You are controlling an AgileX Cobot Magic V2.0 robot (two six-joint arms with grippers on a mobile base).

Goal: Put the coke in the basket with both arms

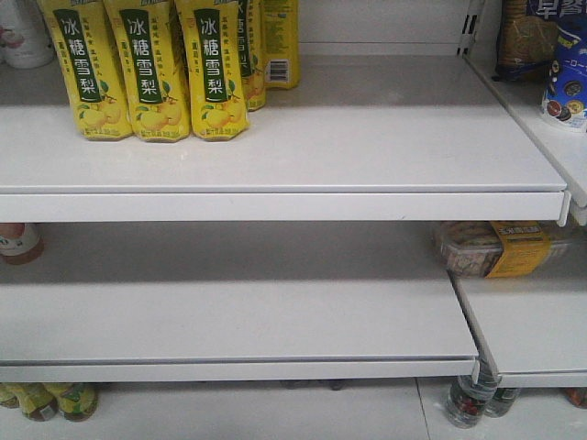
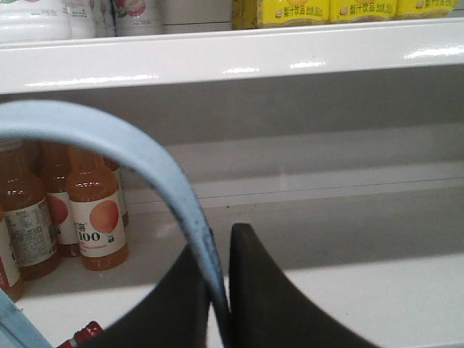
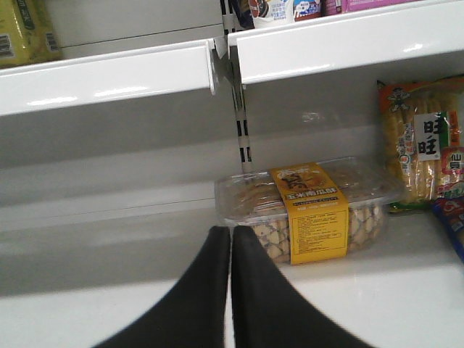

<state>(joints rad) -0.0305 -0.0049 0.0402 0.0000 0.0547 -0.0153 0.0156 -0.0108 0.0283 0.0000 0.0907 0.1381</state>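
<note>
Left gripper (image 2: 220, 290) is pinching the light blue basket handle (image 2: 138, 156): the strap arcs up and left from between the two black fingers (image 2: 272, 297), which are clamped on it. At the bottom left of the left wrist view a sliver of pale blue basket (image 2: 11, 319) shows, and just right of it a small red bit (image 2: 83, 333), possibly the coke cap, too little visible to be sure. Beyond the handle, orange juice bottles (image 2: 98, 217) stand at the left of the middle shelf (image 2: 348, 217); yellow packs (image 2: 362, 9) sit on the shelf above. Right gripper (image 3: 230, 290) has its fingers (image 3: 264, 297) pressed together, holding nothing, in front of the shelf, with a clear biscuit box (image 3: 312, 210) with a yellow band just beyond and to the right. A snack bag (image 3: 424, 141) stands further right. Front view shows only shelving: yellow pear drink bottles (image 1: 147, 69) at upper left, a bare white shelf (image 1: 275, 137), the same biscuit box (image 1: 500, 247) at middle right, more bottles on the floor level. No arm, basket or coke visible in that view.
</note>
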